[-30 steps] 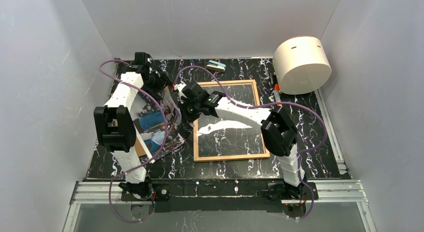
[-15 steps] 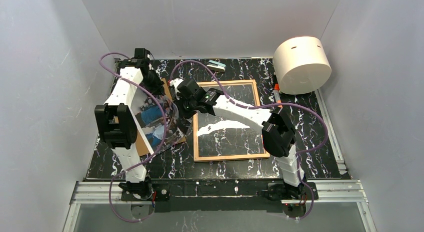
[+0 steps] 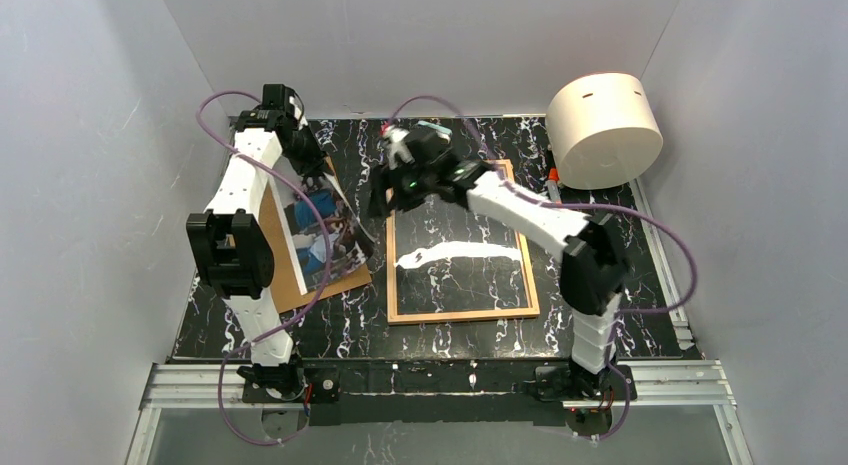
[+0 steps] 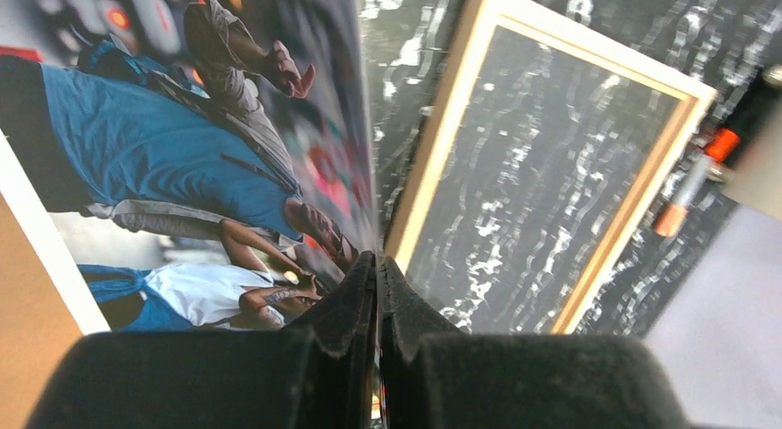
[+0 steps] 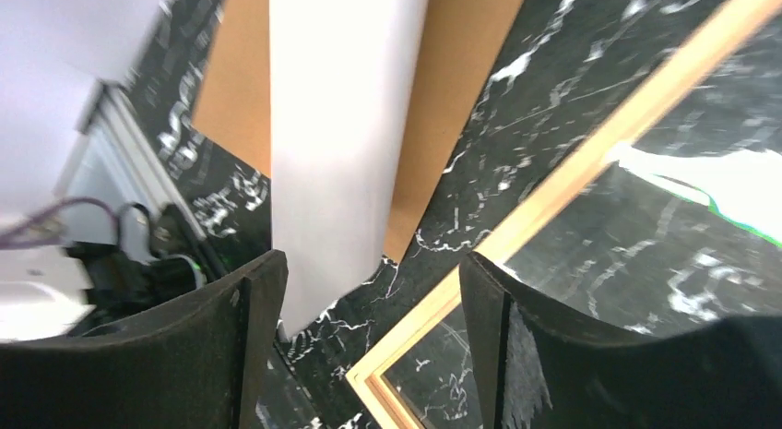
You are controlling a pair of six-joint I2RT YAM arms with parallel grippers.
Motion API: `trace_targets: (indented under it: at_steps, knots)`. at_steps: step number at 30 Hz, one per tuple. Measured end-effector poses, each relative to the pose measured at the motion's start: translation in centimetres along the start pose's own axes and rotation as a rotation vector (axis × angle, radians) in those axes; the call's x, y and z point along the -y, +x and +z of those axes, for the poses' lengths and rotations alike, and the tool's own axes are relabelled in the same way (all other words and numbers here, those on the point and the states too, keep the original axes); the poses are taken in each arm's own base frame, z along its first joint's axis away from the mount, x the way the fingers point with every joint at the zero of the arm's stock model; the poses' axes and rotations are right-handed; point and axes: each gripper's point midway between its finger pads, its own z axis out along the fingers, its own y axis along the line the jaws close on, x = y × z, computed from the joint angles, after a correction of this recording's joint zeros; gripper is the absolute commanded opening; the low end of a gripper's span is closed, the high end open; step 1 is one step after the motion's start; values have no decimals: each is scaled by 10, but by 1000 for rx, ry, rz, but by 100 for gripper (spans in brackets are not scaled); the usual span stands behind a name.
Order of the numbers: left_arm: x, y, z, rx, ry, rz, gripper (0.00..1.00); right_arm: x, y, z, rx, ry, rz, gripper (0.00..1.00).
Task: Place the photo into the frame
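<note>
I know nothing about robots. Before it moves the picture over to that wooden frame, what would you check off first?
1. Left gripper shut on the photo's edge: ok.
2. Right gripper open, holding nothing: ok.
3. Frame lying flat, nothing on its glass: ok.
4. Photo lined up over the frame: not ok; it is tilted, left of the frame, above the cardboard backing board.
5. Path clear: not ok; the right gripper hangs near the frame's far left corner, between photo and frame.
6. Photo's lower edge free of the board: cannot tell.
</note>
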Motion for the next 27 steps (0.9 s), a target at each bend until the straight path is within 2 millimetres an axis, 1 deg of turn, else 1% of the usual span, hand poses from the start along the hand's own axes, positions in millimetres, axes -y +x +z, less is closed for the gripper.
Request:
trace_targets:
  at_steps: [2, 3, 4, 5, 8, 9, 11, 13, 15, 17, 20, 22, 24, 25, 26, 27]
  knots:
    - [12, -2, -3, 2, 63, 16, 0, 15, -21, -27, 75, -28, 69, 82]
    - [19, -1, -5, -2, 102, 29, 0, 26, -33, -46, 127, -35, 108, 82]
    - [26, -1, -7, -5, 139, 40, 0, 32, -49, -73, 202, -50, 149, 82]
    - [35, -1, -10, -7, 182, 53, 0, 51, -59, -88, 244, -23, 180, 82]
    - [62, 4, -19, -13, 299, 94, 0, 90, -89, -142, 388, 68, 284, 81]
    - [74, 7, -24, -16, 350, 112, 0, 104, -97, -158, 427, 113, 317, 81]
    - [100, 15, -37, -23, 446, 145, 0, 128, -106, -181, 477, 205, 369, 79]
    - [127, 24, -52, -28, 545, 171, 0, 147, -103, -190, 486, 280, 418, 78]
    - [157, 34, -72, -25, 653, 195, 0, 170, -87, -196, 452, 364, 488, 77]
    - [182, 46, -95, -11, 759, 216, 0, 186, -72, -199, 421, 421, 542, 77]
    - [213, 63, -135, 5, 935, 218, 0, 206, -49, -201, 376, 494, 609, 76]
    - [225, 69, -159, 8, 1043, 193, 0, 216, -35, -201, 351, 527, 647, 75]
    - [230, 70, -174, 4, 1113, 167, 0, 222, -21, -199, 319, 551, 675, 75]
    - [231, 70, -177, -4, 1133, 153, 0, 224, -14, -198, 301, 561, 686, 74]
    - [230, 70, -175, -13, 1135, 143, 0, 226, -9, -197, 288, 570, 696, 74]
    - [229, 71, -169, -26, 1122, 133, 0, 227, -5, -197, 280, 578, 701, 74]
